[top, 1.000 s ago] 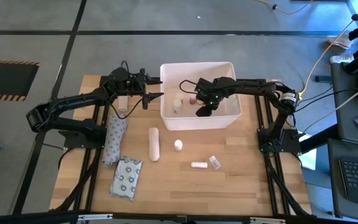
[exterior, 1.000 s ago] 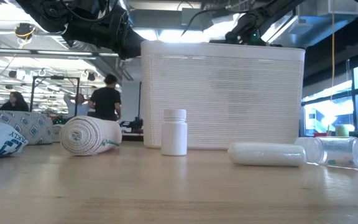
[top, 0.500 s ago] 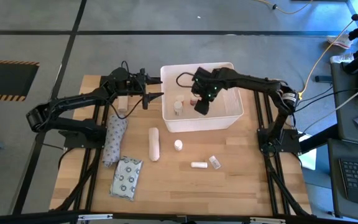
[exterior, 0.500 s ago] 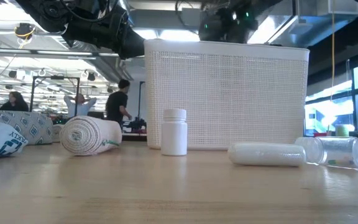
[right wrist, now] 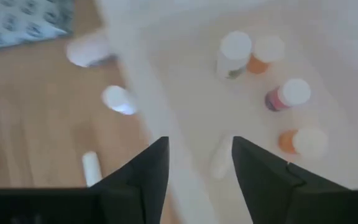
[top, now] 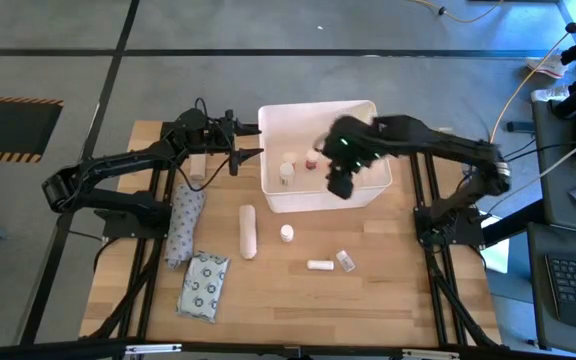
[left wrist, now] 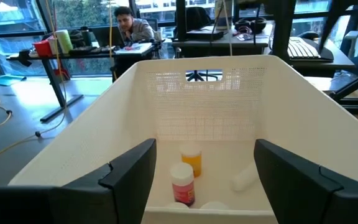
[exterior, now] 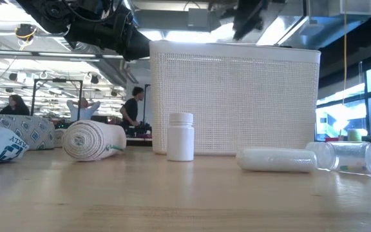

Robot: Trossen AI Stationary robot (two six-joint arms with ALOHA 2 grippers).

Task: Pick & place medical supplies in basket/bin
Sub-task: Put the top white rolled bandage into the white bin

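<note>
One white roll flat, long axis toward bin; right end effector part-open, empty.

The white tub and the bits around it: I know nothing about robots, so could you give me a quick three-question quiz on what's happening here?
1. True or false: the flat ring-patterned packet lies inside the white tub.
2. Where is the right gripper? A: above the tub's near wall. B: above the packet. C: resting on the wood.
3. Fill in: the white roll lies on the ____, outside the tub.

Key: 1 false. 2 A. 3 table.
</note>
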